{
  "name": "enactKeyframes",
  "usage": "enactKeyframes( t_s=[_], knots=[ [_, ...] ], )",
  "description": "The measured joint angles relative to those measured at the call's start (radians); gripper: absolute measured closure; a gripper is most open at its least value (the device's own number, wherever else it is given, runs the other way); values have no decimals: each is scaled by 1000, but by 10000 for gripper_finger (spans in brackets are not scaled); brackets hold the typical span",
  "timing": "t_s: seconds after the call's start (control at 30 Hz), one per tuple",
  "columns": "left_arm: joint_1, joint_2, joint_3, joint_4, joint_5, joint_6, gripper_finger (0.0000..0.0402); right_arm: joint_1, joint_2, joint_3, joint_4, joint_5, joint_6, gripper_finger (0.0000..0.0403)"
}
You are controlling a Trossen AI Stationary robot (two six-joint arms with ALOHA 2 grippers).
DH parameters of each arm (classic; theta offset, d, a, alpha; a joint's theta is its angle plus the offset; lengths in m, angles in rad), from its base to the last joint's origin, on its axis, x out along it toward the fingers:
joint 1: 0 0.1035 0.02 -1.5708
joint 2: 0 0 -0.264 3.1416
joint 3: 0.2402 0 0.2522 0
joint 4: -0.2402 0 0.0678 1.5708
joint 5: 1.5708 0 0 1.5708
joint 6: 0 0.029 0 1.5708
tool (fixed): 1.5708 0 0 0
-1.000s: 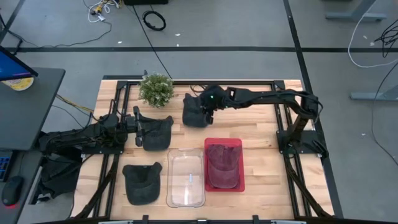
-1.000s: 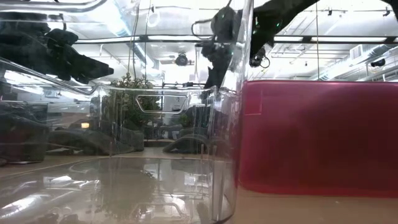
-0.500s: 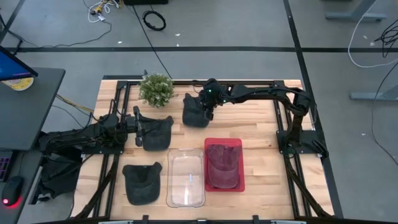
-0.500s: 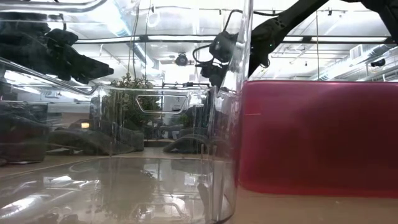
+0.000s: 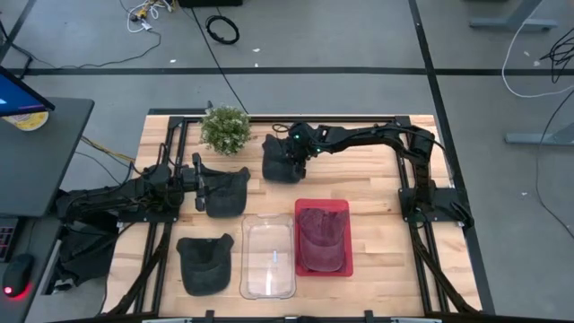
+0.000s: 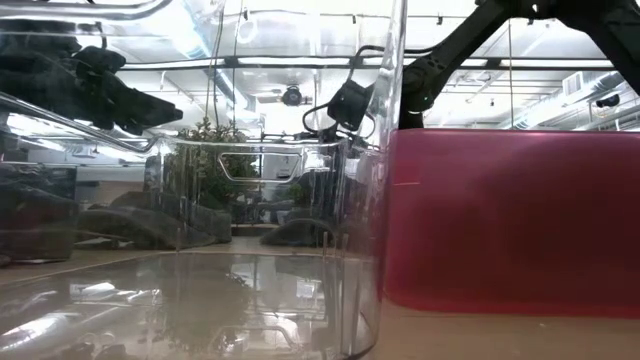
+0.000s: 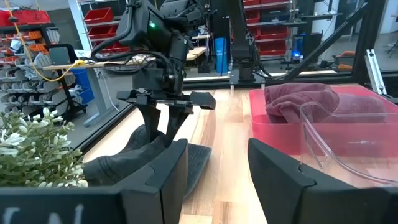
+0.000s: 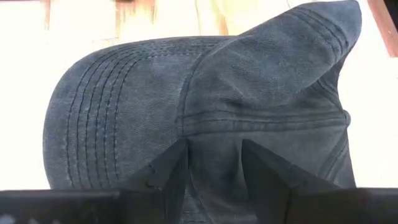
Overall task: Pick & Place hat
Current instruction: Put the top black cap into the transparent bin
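Three dark grey hats lie on the wooden table. My right gripper (image 5: 294, 154) is at the far one (image 5: 278, 163), open, pointing down with its fingers astride the crown (image 8: 214, 112); the left wrist view shows that gripper (image 7: 163, 127) down on the hat (image 7: 124, 165). My left gripper (image 5: 199, 187) waits at the table's left, open, beside a second hat (image 5: 228, 191). The third hat (image 5: 204, 263) lies near the front edge. A dark red hat (image 5: 321, 235) sits in the red bin (image 5: 346, 260). My right gripper comes at the far hat from above, pointing down. Its open fingers (image 8: 171, 171) stand on the crown, just behind the brim seam (image 8: 211, 134), with a strip of the cloth between them. The hat lies flat on the table.
A clear plastic bin (image 5: 244, 260) stands between the near hat and the red bin. A small potted plant (image 5: 225, 128) stands at the far edge, left of the right gripper. Black frame rails run along the table's sides. Bare wood lies right of the far hat.
My right gripper has moved down and a little toward the table's left, coming onto the far hat's crown. The hat has stayed where it was.
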Motion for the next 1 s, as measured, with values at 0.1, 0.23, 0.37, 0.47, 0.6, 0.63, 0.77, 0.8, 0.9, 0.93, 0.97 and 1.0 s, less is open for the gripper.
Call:
enactKeyframes(
  t_s=[0.1,0.23,0.37,0.47,0.6,0.63,0.77,0.8,0.9,0.93,0.97,1.0],
  knots=[
    [0,0,0,-1,0,0,229,0,-3,0,-1,1,-15,248],
    [0,0,0,-1,0,0,229,0,-5,0,-2,-6,-17,279],
    [0,0,0,-1,0,0,229,-4,-5,0,-13,-83,-21,365],
    [0,0,0,0,0,0,229,-8,-5,-1,-23,-110,-7,390],
    [0,0,0,0,1,0,229,-7,-27,-3,-45,-117,35,396],
    [0,0,0,0,0,0,229,-3,-40,-4,-57,-112,35,397],
    [0,0,0,0,0,0,229,42,-114,-4,-72,1,81,399],
    [0,0,0,0,1,0,229,61,-134,-3,-78,32,86,399],
    [0,0,0,0,1,0,229,134,-186,-3,-98,106,102,400],
    [0,0,0,0,1,0,229,162,-204,-3,-96,130,114,400],
    [0,0,0,0,0,0,229,189,-225,-3,-94,156,122,401],
    [0,0,0,0,0,0,229,219,-245,-3,-95,181,128,401]
  ],
)
